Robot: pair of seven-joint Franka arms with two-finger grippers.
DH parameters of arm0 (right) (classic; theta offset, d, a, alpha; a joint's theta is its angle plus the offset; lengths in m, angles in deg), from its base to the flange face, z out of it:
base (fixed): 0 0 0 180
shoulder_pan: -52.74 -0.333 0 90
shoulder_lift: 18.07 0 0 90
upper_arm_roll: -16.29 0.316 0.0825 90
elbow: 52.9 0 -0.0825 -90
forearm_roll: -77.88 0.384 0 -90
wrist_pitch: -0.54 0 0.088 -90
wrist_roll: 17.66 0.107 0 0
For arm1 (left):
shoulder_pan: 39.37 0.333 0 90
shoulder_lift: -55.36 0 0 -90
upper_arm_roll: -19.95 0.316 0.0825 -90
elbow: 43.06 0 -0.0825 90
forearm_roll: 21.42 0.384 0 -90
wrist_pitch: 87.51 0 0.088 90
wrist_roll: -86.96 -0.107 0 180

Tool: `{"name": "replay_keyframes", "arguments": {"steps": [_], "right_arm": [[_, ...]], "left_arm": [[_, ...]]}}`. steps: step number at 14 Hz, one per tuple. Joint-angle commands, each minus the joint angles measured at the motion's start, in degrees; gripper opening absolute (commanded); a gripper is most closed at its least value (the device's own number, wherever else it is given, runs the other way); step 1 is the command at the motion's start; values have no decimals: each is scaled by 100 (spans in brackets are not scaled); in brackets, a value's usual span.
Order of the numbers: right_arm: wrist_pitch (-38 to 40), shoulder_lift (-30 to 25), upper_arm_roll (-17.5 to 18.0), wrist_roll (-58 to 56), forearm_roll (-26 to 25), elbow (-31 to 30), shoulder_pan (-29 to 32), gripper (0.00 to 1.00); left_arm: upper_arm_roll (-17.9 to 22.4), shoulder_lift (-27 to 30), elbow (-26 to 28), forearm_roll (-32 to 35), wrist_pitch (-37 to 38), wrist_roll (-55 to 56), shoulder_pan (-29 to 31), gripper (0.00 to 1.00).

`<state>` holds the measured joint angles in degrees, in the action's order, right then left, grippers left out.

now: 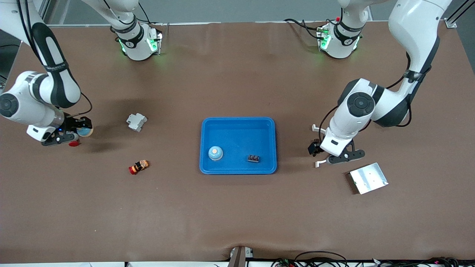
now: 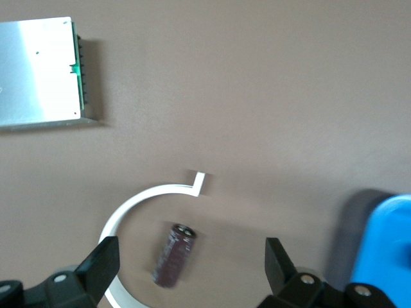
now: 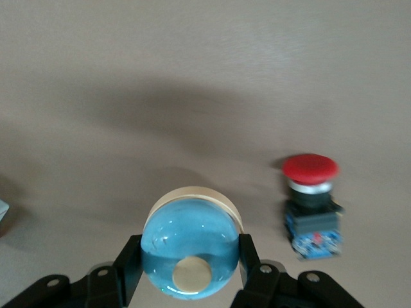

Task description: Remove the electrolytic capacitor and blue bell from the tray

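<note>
Metal plate [image 1: 369, 178]: lowest thing on the table [image 1: 237, 215], silver, flat, toward the left arm's end; also in left wrist view [image 2: 38, 70], green edge showing.
Small red-capped part [image 1: 138, 166]: lies on its side, toward the right arm's end, slightly farther from the camera than the plate.
Blue tray [image 1: 238, 126]: mid-table, rectangular.
Tray contents: one bell [image 1: 215, 152], light blue dome with pale top, in the tray's camera-side corner toward the right arm; small black block [image 1: 253, 158] also near the tray's camera-side wall, well apart from that bell.
Left tool [image 1: 322, 155]: well above the table between tray and metal plate, fingers [image 2: 103, 263] spread wide, nothing between them gripped.
Capacitor [image 2: 174, 253]: dark cylinder, seen only in left wrist view, lying on the table under the spread left tool, touching neither finger; tray edge [image 2: 385, 250] shows at that view's side.
White curved piece [image 2: 138, 202]: thin arc on the table, curving around the capacitor.
Right tool [image 1: 76, 131]: near the right arm's end of the table, fingers closed on a second bell [image 3: 191, 247], blue dome with pale button facing the wrist camera.
Second bell's height: lifted clear of the table.
Red pushbutton [image 3: 311, 205]: red cap, blue base, lies on its side on the table just beside the right tool.
White block [image 1: 136, 121]: light grey-white part on the table, between right tool and tray, farther from the camera than the red-capped part.
</note>
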<state>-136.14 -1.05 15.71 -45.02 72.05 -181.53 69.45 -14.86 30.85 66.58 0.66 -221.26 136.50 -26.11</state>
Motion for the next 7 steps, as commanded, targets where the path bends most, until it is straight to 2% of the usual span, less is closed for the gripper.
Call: {"name": "replay_keyframes", "arguments": {"steps": [1, 2, 3, 6, 7], "right_arm": [[-104, 20, 48, -15, -76, -92, 25, 0], [-104, 55, 40, 20, -85, -74, 25, 0], [-104, 125, 40, 29, -85, -57, 43, 14], [-35, 152, 40, 20, -85, 39, 51, 100], [62, 152, 48, 3, -85, 101, 78, 100]], "left_arm": [[-140, -1, -442, -326, 569, 773, -86, 100], [-175, -10, -478, -414, 579, 1247, -165, 100], [-175, -27, -531, -423, 579, 1869, -357, 100], [-158, -448, -1031, -397, 579, 3794, -868, 100], [-158, -536, -1163, -406, 579, 4409, -939, 100]]}}
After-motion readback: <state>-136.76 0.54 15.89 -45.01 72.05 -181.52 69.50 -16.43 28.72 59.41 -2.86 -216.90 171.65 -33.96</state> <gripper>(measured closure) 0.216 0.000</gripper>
